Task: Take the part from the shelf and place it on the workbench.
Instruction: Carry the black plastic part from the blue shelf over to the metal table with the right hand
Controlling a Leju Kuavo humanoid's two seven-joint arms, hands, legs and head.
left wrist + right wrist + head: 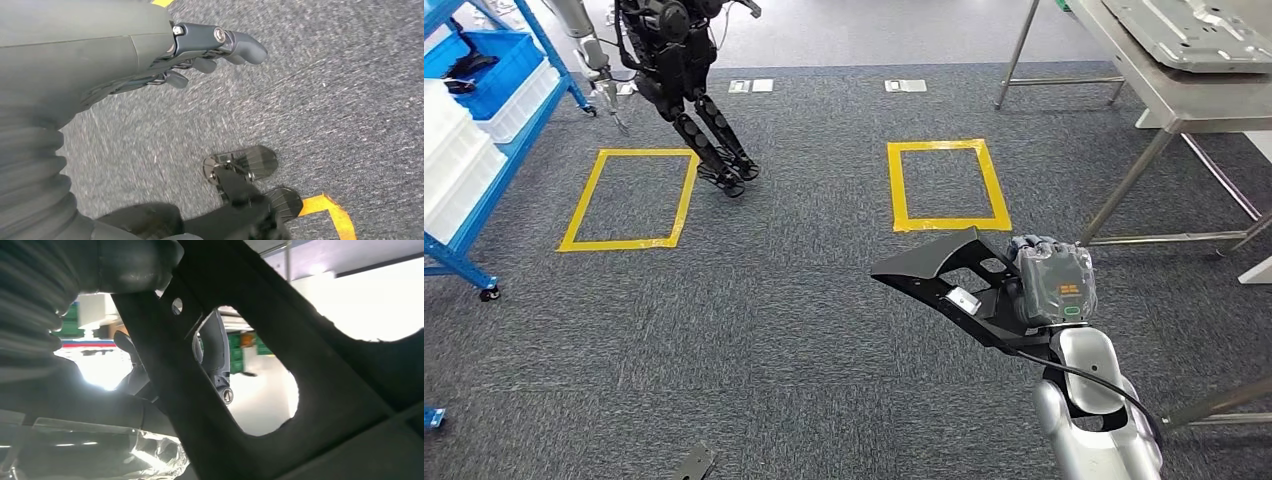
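My right hand [1052, 280] grips a flat black metal part [949, 275] with cut-out holes, held out tilted above the grey carpet at the lower right of the head view. In the right wrist view the same black part [280, 360] crosses close in front of the camera, with a dark finger [216, 357] seen through one of its holes. The steel workbench [1164, 95] stands at the upper right, with a grey metal panel [1194, 30] lying on it. My left hand [210, 50] hangs over the carpet, fingers apart and holding nothing.
A blue shelf [484, 110] with blue and white bins stands at the far left. Another black humanoid robot [679, 80] stands beside it. Two yellow tape rectangles [629, 200] [947, 185] mark the carpet. A small black piece [694, 463] of my left hand shows near the lower edge.
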